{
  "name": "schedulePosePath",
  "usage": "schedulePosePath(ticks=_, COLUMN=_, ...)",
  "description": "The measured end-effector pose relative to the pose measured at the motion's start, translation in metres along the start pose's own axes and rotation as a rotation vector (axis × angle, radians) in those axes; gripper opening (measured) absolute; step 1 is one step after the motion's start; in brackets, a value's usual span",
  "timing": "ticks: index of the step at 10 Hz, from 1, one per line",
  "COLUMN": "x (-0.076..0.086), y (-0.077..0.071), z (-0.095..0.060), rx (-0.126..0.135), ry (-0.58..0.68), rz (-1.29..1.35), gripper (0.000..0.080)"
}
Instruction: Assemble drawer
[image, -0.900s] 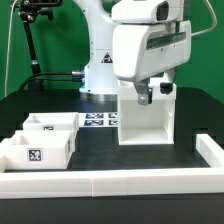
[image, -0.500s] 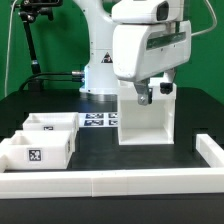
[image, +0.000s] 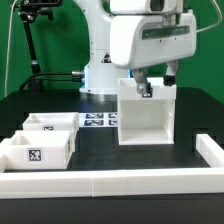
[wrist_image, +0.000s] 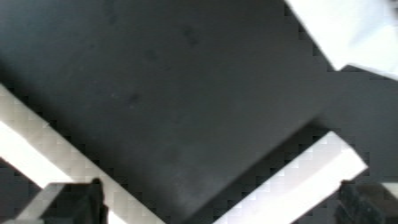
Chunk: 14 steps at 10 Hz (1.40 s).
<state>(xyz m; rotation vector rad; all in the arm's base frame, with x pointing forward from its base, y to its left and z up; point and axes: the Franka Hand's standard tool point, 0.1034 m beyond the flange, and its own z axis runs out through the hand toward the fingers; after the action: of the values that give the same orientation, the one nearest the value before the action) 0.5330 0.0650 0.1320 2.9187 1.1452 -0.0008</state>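
The white open drawer case (image: 147, 115) stands upright on the black table, right of centre in the exterior view. My gripper (image: 155, 84) hangs just above its top opening, jaws apart and holding nothing. In the wrist view my gripper (wrist_image: 217, 205) looks down at the table. White parts run as slanted bands over the dark table, and a dark fingertip shows at each lower corner. Two white drawer boxes (image: 52, 124) (image: 35, 148) with marker tags sit at the exterior view's left.
The marker board (image: 100, 121) lies between the boxes and the case. A white rail (image: 110, 180) runs along the front edge and turns up the exterior view's right side. The robot base (image: 100, 75) stands behind, with a black stand (image: 35, 40) at the back left.
My gripper has risen a little from the top edge of the drawer case. The case and the boxes have not moved.
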Motion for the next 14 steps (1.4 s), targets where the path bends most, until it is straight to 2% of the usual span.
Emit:
schedulePosePath(ticks=2, x=-0.011, y=-0.028, z=-0.006, rx=-0.003, ry=-0.006, rz=0.115, gripper=0.0650)
schedulePosePath(ticks=3, x=-0.016, y=-0.035, z=-0.004, rx=-0.003, ry=-0.006, rz=0.147, gripper=0.0650)
schedulePosePath(ticks=4, x=-0.021, y=-0.040, z=-0.003, rx=0.002, ry=-0.012, rz=0.149, gripper=0.0650)
schedulePosePath(ticks=9, x=-0.021, y=-0.039, z=-0.002, rx=0.003, ry=-0.013, rz=0.150, gripper=0.0650)
schedulePosePath(ticks=10, x=-0.026, y=-0.044, z=-0.002, rx=-0.014, ry=0.014, rz=0.249, gripper=0.0650)
schedulePosePath(ticks=11, x=-0.038, y=-0.057, z=-0.001, rx=-0.021, ry=0.019, rz=0.350, gripper=0.0650)
schedulePosePath(ticks=12, x=-0.041, y=-0.069, z=0.000, rx=-0.021, ry=0.009, rz=0.438, gripper=0.0650)
schedulePosePath(ticks=14, x=-0.042, y=-0.084, z=0.004, rx=-0.009, ry=-0.002, rz=0.551, gripper=0.0650)
